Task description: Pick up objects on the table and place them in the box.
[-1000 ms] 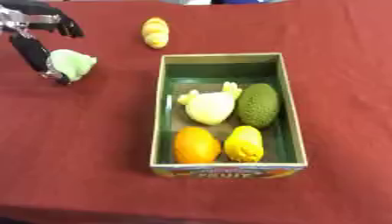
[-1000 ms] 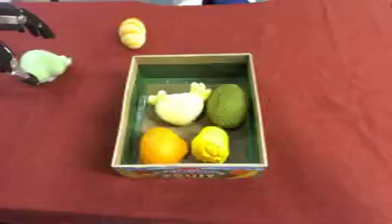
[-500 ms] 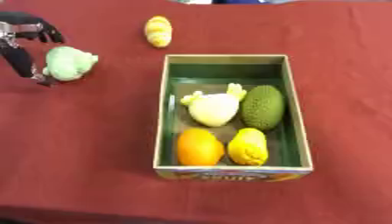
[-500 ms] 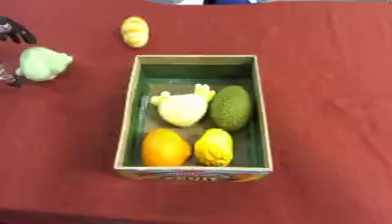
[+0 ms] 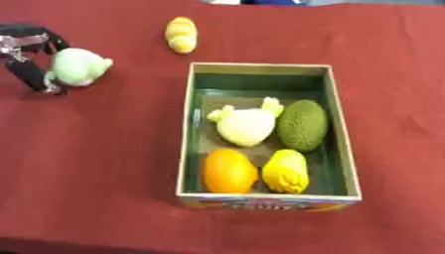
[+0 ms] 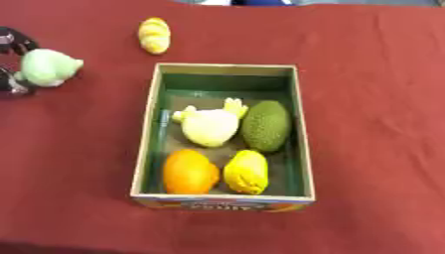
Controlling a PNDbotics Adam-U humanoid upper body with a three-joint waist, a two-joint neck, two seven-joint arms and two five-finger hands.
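Observation:
A pale green rounded fruit [image 5: 78,66] sits at the far left of the red table. My left hand [image 5: 28,54] is curled round it, black fingers above and the thumb below left; whether it is lifted off the cloth I cannot tell. The open cardboard box [image 5: 338,124] with a green inside stands in the middle. It holds a pale yellow fruit [image 5: 246,124], a dark green bumpy fruit [image 5: 302,124], an orange [image 5: 228,171] and a yellow fruit [image 5: 286,171]. A yellow oblong fruit [image 5: 181,33] lies on the cloth behind the box's left corner. My right hand shows in neither view.
The red tablecloth [image 6: 382,99] stretches wide to the right of the box and in front of it. The far half of the box floor [image 6: 226,87] is partly bare. Something dark and white shows at the table's far edge [image 6: 243,2].
My left hand's fingers, spread above the pale green fruit a second ago, have come down around it. The fruit and the box stay where they were.

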